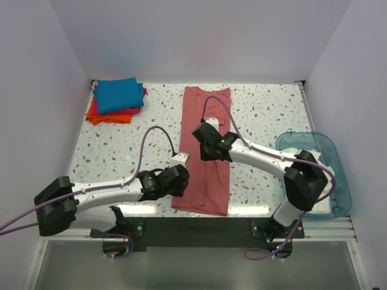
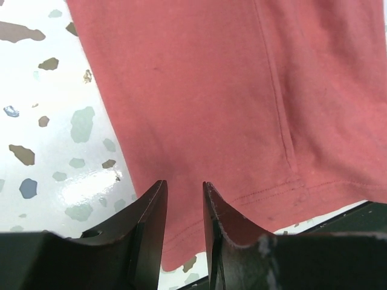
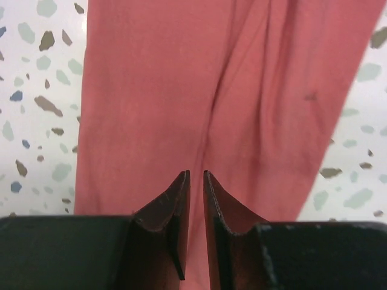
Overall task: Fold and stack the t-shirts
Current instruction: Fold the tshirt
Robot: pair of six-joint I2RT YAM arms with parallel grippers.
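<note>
**Salmon-red shirt (image 1: 205, 109) folded into a long strip**

The left gripper (image 2: 184, 184) is over the near hem, fingers slightly parted and holding nothing. The right gripper (image 3: 196, 174) is at mid-shirt, nearly closed; I cannot tell if it pinches cloth. The shirt runs down the table's (image 1: 266, 115) middle, with the folded shirts (image 1: 118, 99) stacked at the far left.

The large t-shirt (image 1: 208, 181) is plain salmon-red. In the stack, the top shirt (image 1: 119, 95) is teal-blue, the middle shirt (image 1: 95, 106) magenta-pink, the bottom shirt (image 1: 112, 118) orange. The table (image 1: 266, 115) is white (flecked grey, brown and blue). The tub (image 1: 337, 175) is translucent blue.
</note>
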